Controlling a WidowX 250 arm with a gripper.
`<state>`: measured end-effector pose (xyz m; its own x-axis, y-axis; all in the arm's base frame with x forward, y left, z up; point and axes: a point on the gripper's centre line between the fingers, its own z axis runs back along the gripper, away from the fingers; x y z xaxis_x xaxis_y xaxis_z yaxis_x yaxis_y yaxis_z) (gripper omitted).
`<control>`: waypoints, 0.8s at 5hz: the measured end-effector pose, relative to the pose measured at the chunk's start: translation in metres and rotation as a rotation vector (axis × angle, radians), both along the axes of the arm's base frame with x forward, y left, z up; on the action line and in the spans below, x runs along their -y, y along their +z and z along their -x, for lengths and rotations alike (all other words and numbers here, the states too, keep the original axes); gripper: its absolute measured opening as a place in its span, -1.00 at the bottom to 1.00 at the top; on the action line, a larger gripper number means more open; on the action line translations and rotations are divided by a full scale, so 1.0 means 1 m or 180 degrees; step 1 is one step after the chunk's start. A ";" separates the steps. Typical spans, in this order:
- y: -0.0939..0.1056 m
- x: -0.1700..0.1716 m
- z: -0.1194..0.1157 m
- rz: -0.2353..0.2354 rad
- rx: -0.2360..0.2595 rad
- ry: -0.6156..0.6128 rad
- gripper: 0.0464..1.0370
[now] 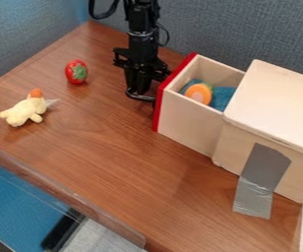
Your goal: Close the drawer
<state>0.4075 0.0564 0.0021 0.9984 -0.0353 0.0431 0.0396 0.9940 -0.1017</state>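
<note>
And here's the drawer [188,120], right of centre in the upper half of the frame, standing well out from the wooden cabinet [282,106] with its inside in full view. Its red front [165,96] faces left, and in it we've got a blue cloth [222,99] with a rounded orange toy [198,93], pale-rimmed and touched with green, resting against it.

Right up at that red front, on its outer side, there's the pincer [139,96], hanging down from the black arm [141,34] at the top of the frame, low over the worktop [114,152]. How far it's open, I can't tell, nor whether it has hold of anything; contact with the drawer is hard to call too.

Over on the right, a strip of grey tape [263,172] runs down the cabinet's side and onto the worktop. Across to the upper left, a red toy with green leaves [76,72], and below it a pale yellow plush toy [25,110] with an orange tip, lying on the wood. Behind it all, grey-blue fabric panels [213,29] meet in a corner.
</note>
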 end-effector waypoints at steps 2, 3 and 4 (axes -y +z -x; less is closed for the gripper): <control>0.001 0.058 0.002 0.0077 -0.0011 -0.0214 -0.83; 0.001 0.076 0.002 0.0101 -0.0001 -0.0295 -0.83; 0.004 0.093 0.000 0.0106 0.0001 -0.0380 -0.83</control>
<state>0.4073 -0.0365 0.0064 0.9872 -0.1525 0.0467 0.1575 0.9783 -0.1346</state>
